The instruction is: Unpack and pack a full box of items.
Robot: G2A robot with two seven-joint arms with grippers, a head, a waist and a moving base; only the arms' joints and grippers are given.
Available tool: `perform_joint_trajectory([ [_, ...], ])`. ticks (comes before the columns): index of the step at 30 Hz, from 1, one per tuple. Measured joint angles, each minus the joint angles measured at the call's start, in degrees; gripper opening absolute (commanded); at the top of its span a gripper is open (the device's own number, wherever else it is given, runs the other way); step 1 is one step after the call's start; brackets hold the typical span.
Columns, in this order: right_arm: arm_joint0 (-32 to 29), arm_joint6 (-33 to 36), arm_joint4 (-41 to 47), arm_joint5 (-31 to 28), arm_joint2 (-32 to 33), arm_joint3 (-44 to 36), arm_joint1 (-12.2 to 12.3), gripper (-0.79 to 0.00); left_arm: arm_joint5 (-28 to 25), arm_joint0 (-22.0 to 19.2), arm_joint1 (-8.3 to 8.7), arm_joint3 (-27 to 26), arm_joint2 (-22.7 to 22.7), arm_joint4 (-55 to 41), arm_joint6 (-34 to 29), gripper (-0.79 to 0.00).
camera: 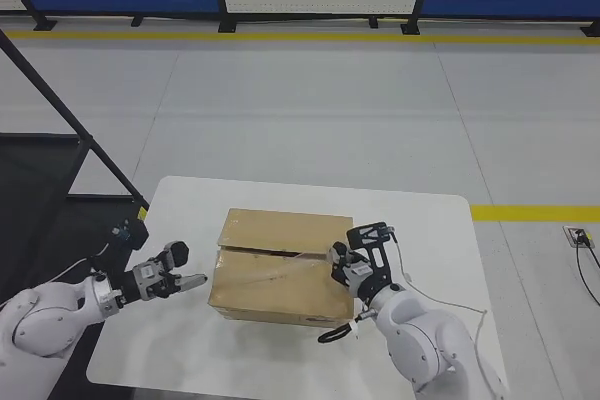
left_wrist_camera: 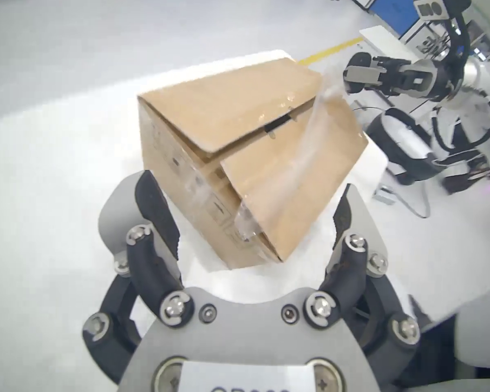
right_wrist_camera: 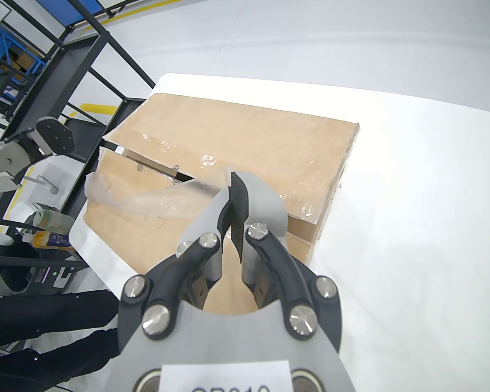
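A brown cardboard box (camera: 280, 268) stands in the middle of the white table (camera: 430, 230), its top flaps closed but with a narrow slit showing between them (right_wrist_camera: 155, 163). A strip of clear tape (right_wrist_camera: 155, 201) is peeled up from the seam and stretches across the top. My right gripper (right_wrist_camera: 233, 189) is shut on the end of that tape, at the box's right end (camera: 342, 262). My left gripper (left_wrist_camera: 249, 206) hangs open a little way off the box's left end (camera: 185, 282), with nothing between its fingers.
A black metal frame (camera: 70, 130) and a dark cloth-covered stand lie off the table's left side. Bare tabletop lies right of the box and behind it. A cable (camera: 450, 300) trails over the table near my right arm.
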Motion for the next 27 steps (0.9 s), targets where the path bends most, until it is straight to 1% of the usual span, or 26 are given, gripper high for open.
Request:
perform_joint_trajectory([
  [2,0.2,-0.1,0.4,-0.3,0.2,0.3,0.0,-0.785,2.3,-1.1,0.09,2.5,0.8,-11.8,-7.6,0.0],
  [5,0.2,0.0,0.9,-0.8,0.6,0.4,0.0,-0.785,5.4,-3.0,0.27,5.4,0.8,-26.0,-18.2,0.0],
  [7,0.1,0.0,1.1,-1.1,0.8,0.4,0.0,-0.785,5.5,-3.2,0.3,5.6,0.8,-30.1,-21.8,0.0],
  [8,0.0,0.0,1.3,-1.2,1.0,0.4,0.0,-0.785,5.4,-3.1,0.3,5.6,0.8,-30.3,-21.8,0.0],
  [11,-0.1,0.1,1.5,-1.6,1.3,0.3,0.1,-0.785,5.3,-3.0,0.3,5.5,0.8,-26.5,-19.1,0.0],
  [15,0.0,0.3,1.9,-2.0,1.5,0.6,0.1,-0.785,5.4,-3.0,0.29,5.5,0.8,-26.2,-19.1,0.0],
  [18,0.3,0.5,2.2,-2.2,1.6,0.7,0.1,-0.785,7.7,-2.2,0.02,4.9,1.4,-26.7,-17.8,0.0],
  [19,0.3,0.6,2.2,-2.3,1.6,0.8,0.1,-0.785,8.5,-2.1,-0.08,4.8,1.7,-27.1,-17.8,-0.025],
  [20,0.4,0.7,2.3,-2.4,1.7,0.8,0.1,-0.785,9.3,-2.1,-0.19,4.8,2.0,-27.6,-18.1,-0.08],
  [21,0.5,0.8,2.4,-2.5,1.7,0.9,0.1,-0.785,10.2,-2.3,-0.33,5.0,2.3,-28.2,-18.7,-0.117],
  [22,0.6,0.9,2.4,-2.6,1.7,1.0,0.1,-0.785,10.7,-2.5,-0.42,5.3,2.6,-28.3,-19.1,-0.182],
  [23,0.7,0.9,2.5,-2.7,1.8,1.1,0.1,-0.785,11.3,-3.0,-0.57,5.8,3.0,-28.1,-19.6,-0.212],
  [24,0.7,1.0,2.6,-2.8,1.8,1.2,0.1,-0.785,11.7,-3.3,-0.7,6.2,3.4,-27.9,-19.7,-0.262],
  [25,0.8,1.0,2.6,-2.8,1.8,1.2,0.1,-0.785,11.9,-3.6,-0.85,6.6,3.8,-27.7,-19.9,-0.357],
  [26,0.9,1.1,2.7,-2.9,1.8,1.3,0.1,-0.785,12.1,-4.1,-1.07,7.1,4.3,-27.5,-20.0,-0.403],
  [27,0.9,1.1,2.8,-3.0,1.8,1.4,0.0,-0.785,12.2,-4.5,-1.23,7.5,4.7,-27.4,-20.1,-0.422],
])
